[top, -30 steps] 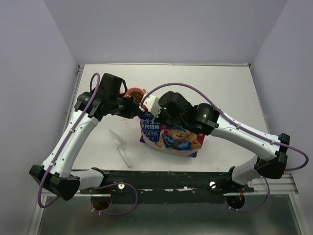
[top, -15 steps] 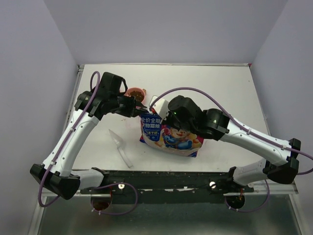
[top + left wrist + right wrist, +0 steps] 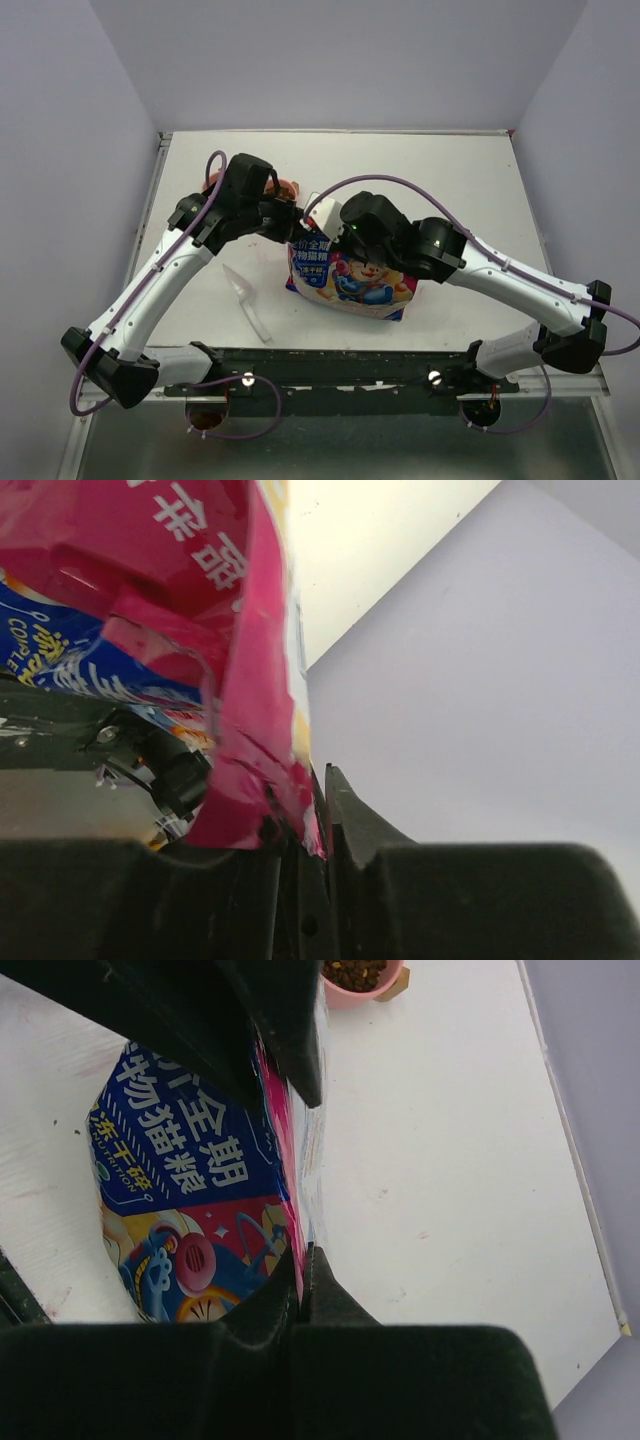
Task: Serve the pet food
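Beyond the bag (image 3: 190,1180), a pink bowl (image 3: 388,984) holds the pet food (image 3: 355,970), seen from the right wrist; overhead it is partly hidden. The right gripper (image 3: 302,1258) pinches the bag's edge; the left gripper (image 3: 316,815) straddles it, grip unclear.

Glossy plastic bag (image 3: 185,1185), matt table (image 3: 430,1160), rough kibble (image 3: 355,972)

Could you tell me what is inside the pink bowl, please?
Dark brown kibble lies in the pink bowl, seen from the right wrist. Most of the bowl is cut off there, and from above the left arm covers part of it.
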Tool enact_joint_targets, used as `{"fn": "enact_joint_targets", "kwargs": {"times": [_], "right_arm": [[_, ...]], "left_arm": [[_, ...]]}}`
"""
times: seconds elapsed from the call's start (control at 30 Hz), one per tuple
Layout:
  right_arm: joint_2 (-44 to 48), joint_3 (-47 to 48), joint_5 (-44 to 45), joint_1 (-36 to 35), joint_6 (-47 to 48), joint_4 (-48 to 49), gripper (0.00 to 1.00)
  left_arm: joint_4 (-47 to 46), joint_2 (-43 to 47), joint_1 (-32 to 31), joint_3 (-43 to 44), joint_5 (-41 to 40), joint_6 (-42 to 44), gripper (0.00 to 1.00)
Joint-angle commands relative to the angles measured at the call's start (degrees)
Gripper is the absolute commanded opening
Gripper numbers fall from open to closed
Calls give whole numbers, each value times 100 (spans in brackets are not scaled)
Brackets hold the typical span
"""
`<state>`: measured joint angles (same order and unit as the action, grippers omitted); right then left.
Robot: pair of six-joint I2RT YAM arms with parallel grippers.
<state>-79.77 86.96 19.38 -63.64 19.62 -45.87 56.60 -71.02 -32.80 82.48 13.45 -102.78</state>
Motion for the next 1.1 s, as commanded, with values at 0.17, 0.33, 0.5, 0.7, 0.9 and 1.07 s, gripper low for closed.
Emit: {"fn": "enact_joint_targets", "kwargs": {"times": [0.17,0.33,0.5,0.7,0.9,1.07], "right_arm": [[338,121,892,44,16,-106,12],[681,-310,1060,53,33,43,43],[761,-487,1025,53,130,78,48],[629,-346,375,44,113,-10,47],[383,-302,250,44,103,113,49],[304,-355,531,44,464,165,0]], "left_arm": [[-131,220,10,-364,-484,-32,0],[-9,308,36,-268,-510,-40,0],[35,335,63,-206,-484,-14,0],[-70,361,72,-267,-379,-58,0],[-246,361,-7,-320,-317,-75,5],[-394,107,-420,-276,-291,-216,41]]}}
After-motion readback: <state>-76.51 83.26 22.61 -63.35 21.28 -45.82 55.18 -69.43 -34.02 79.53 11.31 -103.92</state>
